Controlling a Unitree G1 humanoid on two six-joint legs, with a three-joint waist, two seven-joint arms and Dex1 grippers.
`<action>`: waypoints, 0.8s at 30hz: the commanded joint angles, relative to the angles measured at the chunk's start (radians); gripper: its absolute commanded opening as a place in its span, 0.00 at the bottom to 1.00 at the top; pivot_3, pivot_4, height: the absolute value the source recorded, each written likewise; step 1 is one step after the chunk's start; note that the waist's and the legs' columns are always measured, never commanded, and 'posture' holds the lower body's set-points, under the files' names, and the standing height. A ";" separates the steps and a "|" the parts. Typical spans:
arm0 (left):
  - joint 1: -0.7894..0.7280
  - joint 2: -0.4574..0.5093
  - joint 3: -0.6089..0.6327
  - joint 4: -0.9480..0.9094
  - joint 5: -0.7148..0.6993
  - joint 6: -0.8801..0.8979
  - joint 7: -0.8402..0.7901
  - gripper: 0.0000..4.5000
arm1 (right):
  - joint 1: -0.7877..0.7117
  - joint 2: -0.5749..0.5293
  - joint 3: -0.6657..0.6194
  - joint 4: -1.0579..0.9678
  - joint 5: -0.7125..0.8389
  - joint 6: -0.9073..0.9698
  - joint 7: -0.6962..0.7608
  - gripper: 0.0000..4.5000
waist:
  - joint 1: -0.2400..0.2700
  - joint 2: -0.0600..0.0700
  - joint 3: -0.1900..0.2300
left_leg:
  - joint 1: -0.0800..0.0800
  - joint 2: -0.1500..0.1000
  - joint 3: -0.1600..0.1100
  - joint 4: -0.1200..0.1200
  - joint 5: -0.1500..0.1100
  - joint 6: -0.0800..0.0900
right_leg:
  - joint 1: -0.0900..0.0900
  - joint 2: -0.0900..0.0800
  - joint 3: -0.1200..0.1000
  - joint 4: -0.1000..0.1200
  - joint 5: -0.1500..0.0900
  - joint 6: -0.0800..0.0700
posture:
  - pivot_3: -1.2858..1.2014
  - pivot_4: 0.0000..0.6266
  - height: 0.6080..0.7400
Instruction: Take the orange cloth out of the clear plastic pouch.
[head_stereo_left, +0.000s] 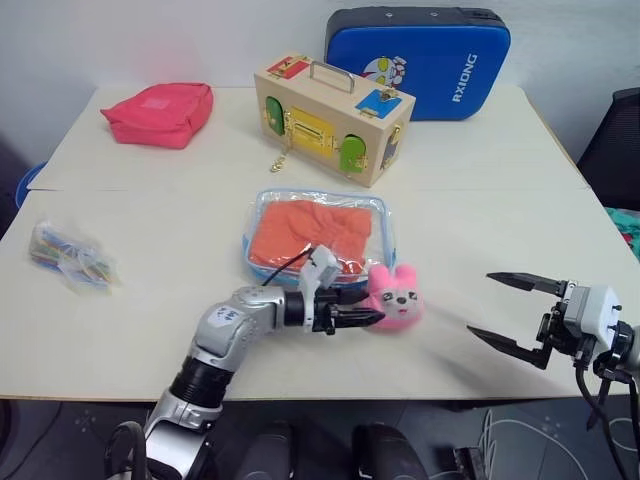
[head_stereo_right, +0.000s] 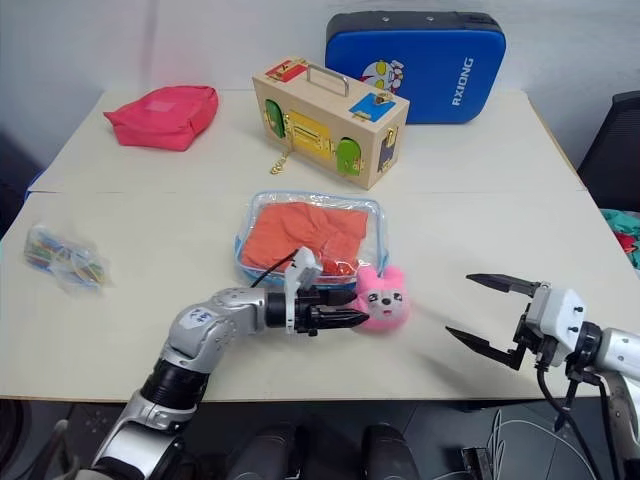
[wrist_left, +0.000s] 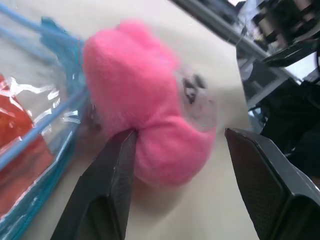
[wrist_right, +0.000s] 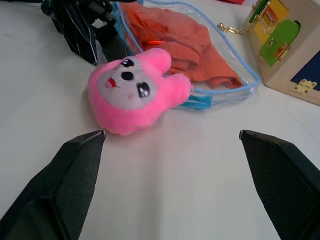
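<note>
one orange cloth (head_stereo_left: 310, 232) inside one clear plastic pouch (head_stereo_left: 384, 213); one pink plush (head_stereo_left: 396, 297)

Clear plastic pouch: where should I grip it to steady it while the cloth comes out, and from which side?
Grip the clear plastic pouch at its blue-trimmed near edge beside the pink plush bunny, coming in low from the robot's side. It lies flat, so only that thin rim offers a pinch; the orange cloth fills the middle. The left gripper is already close, probably easiest.

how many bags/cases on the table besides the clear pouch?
3: red-pink padded bag at the far left, blue case standing at the far edge, small bag of coloured sticks at the left edge.
</note>
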 joint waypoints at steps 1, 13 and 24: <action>-0.017 -0.014 -0.045 0.025 0.040 -0.021 0.010 0.52 | 0.005 0.003 -0.014 -0.055 0.021 0.016 -0.018 1.00 | 0.000 0.000 0.000 | 0.000 0.000 0.000 0.000 0.000 0.000 | 0.000 0.000 0.000 0.000 0.000 0.000 | 0.52 0.24 1.00; 0.042 0.063 -0.047 -0.006 0.085 -0.145 -0.055 0.00 | -0.240 -0.029 0.162 0.086 -0.124 -0.059 0.048 1.00 | -0.006 0.000 0.000 | 0.001 0.000 0.000 0.001 0.000 0.000 | 0.001 0.000 0.000 -0.001 0.000 0.001 | 0.52 0.24 1.00; 0.099 0.200 0.013 -0.071 0.046 -0.148 -0.135 0.00 | -0.887 0.133 0.522 0.794 -0.503 -0.506 0.070 1.00 | -0.027 0.000 0.000 | -0.002 0.001 0.000 -0.001 0.001 -0.001 | -0.003 0.001 0.000 -0.001 0.000 -0.001 | 0.52 0.24 1.00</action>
